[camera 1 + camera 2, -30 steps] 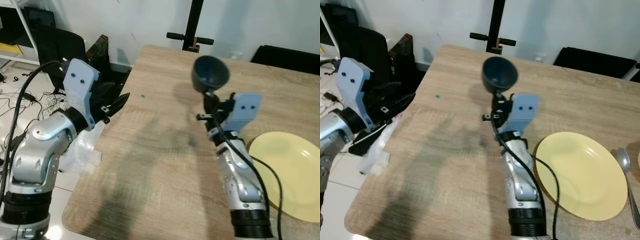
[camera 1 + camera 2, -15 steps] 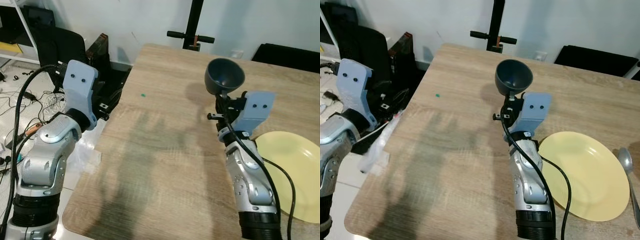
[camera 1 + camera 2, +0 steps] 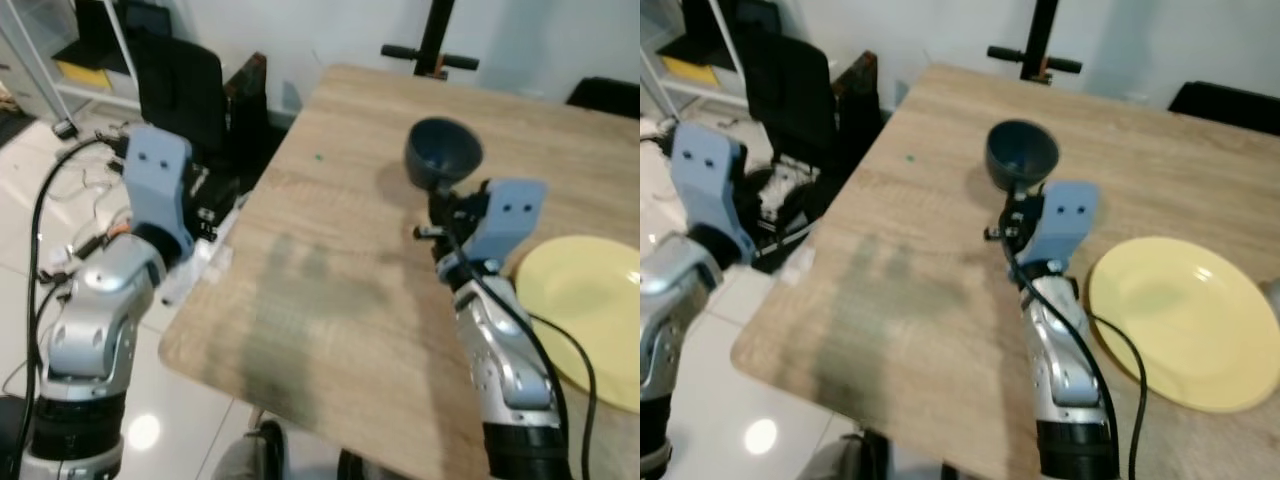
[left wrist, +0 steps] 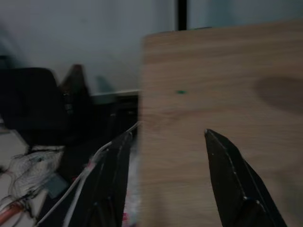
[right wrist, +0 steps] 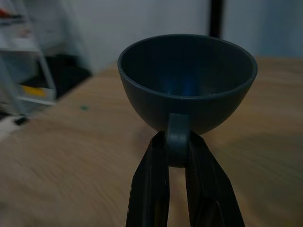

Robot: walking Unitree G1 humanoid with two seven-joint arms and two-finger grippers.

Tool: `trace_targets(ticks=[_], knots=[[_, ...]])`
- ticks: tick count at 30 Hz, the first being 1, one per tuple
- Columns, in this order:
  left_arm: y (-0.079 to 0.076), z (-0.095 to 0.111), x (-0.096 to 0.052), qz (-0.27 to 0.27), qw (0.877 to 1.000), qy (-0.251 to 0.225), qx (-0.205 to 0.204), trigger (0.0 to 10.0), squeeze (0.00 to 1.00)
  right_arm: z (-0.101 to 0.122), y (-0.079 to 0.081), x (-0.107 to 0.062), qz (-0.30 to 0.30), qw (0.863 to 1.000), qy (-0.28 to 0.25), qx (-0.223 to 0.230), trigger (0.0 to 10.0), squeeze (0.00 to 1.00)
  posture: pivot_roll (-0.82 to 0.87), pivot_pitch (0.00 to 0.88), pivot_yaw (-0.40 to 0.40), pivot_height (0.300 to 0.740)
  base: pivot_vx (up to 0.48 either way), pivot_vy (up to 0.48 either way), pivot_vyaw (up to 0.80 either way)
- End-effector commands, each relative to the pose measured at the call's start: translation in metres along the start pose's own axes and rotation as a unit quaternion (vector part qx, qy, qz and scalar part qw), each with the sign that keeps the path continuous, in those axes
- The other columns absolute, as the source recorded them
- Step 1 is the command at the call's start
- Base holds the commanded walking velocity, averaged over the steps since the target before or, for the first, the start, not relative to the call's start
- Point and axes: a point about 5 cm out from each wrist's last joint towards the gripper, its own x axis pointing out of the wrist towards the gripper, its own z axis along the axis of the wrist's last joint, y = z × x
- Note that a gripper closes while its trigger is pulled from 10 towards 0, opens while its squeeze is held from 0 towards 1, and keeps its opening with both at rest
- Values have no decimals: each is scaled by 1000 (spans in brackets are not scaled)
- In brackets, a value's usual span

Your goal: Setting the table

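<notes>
My right gripper (image 5: pixel 177 142) is shut on the handle of a dark blue cup (image 3: pixel 443 152). It holds the cup upright above the middle of the wooden table (image 3: pixel 330 250). A yellow plate (image 3: pixel 590 300) lies on the table just right of that arm. In the left wrist view my left gripper (image 4: pixel 165 135) is open with nothing between its fingers. It hangs off the table's left edge, higher than the tabletop.
A black chair (image 3: pixel 185 85) and cables stand on the floor left of the table, with a white shelf (image 3: pixel 60 60) behind. A black stand (image 3: pixel 432 55) rises at the table's far edge. The table's near left corner (image 3: pixel 175 345) is close to my left arm.
The camera has pulled back, so more floor and the table's near corner show. The right gripper carried the cup back, away from the table's far edge. The left arm drew back from the table edge.
</notes>
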Motion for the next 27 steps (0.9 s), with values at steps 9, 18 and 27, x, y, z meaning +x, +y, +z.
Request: trace_targets(ticks=[9,18,27], knots=[[1,-6,-2,3,1000,12,-5,10000,16,-1,0,-3,-1,1000,3,1,10000,0,4,86,53,740,-369,0,0],[-1,-7,-1,0,1000,12,-7,10000,20,-1,-2,-3,-1,1000,4,-5,10000,0,0,82,55,740,-365,0,0],[-2,-7,0,-3,1000,13,-10,10000,20,-1,-3,-4,-4,1000,4,-7,10000,0,0,82,55,740,-361,0,0]])
